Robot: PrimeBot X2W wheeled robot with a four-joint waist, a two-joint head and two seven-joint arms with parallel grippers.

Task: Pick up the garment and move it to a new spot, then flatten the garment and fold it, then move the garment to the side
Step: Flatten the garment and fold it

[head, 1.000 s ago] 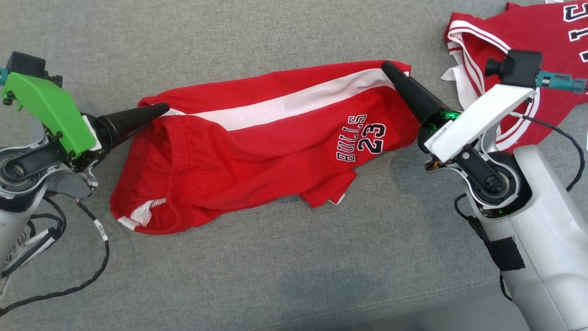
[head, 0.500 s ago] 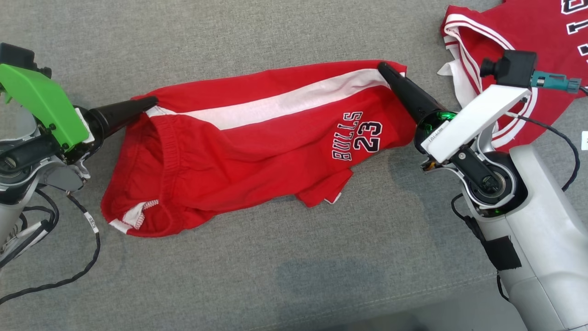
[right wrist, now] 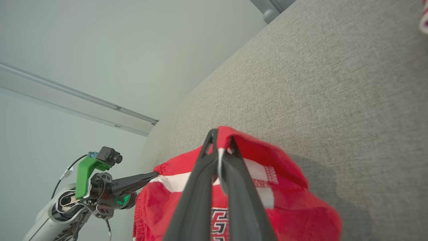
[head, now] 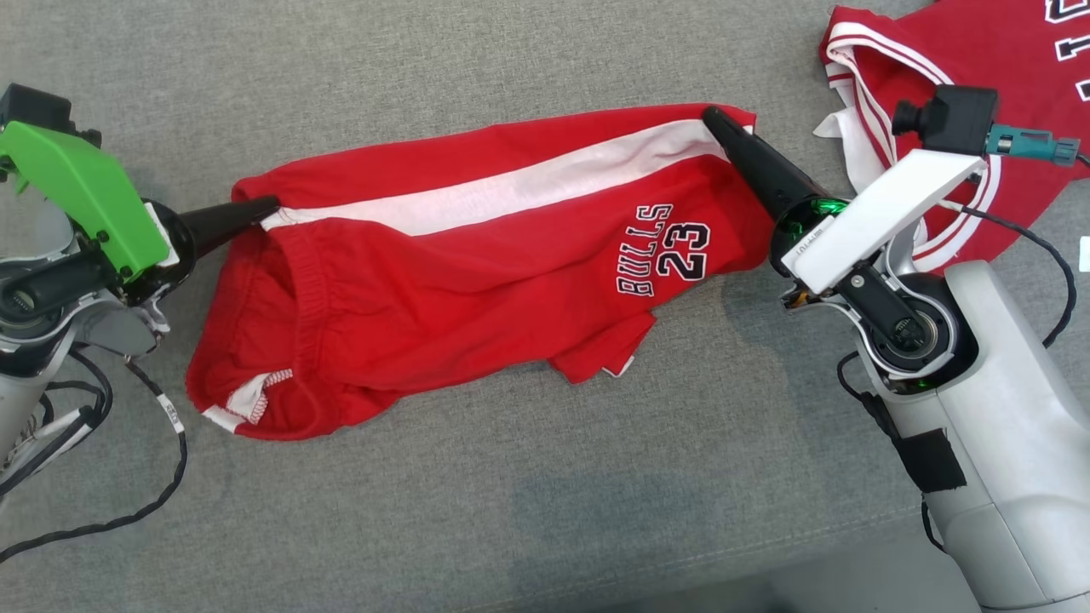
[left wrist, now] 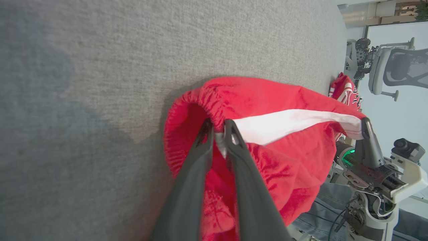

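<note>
We are taking hold of the red Bulls shorts [head: 477,281] by both ends of their white side stripe [head: 511,191], which we judge lets us pull the cloth taut and flatten it on the grey cushion [head: 545,494], where it lies across the middle. Our left gripper [head: 268,204], at the shorts' nine o'clock end, is closing on the waistband. Our right gripper [head: 712,117], at their two o'clock end, is clamped on the leg hem. A red jersey [head: 954,42] lies apart, further toward two o'clock.

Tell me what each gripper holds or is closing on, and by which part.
Both are at the red shorts: the left gripper is closing on the waistband at the white stripe, the right gripper holds the leg hem at the stripe's far end.
</note>
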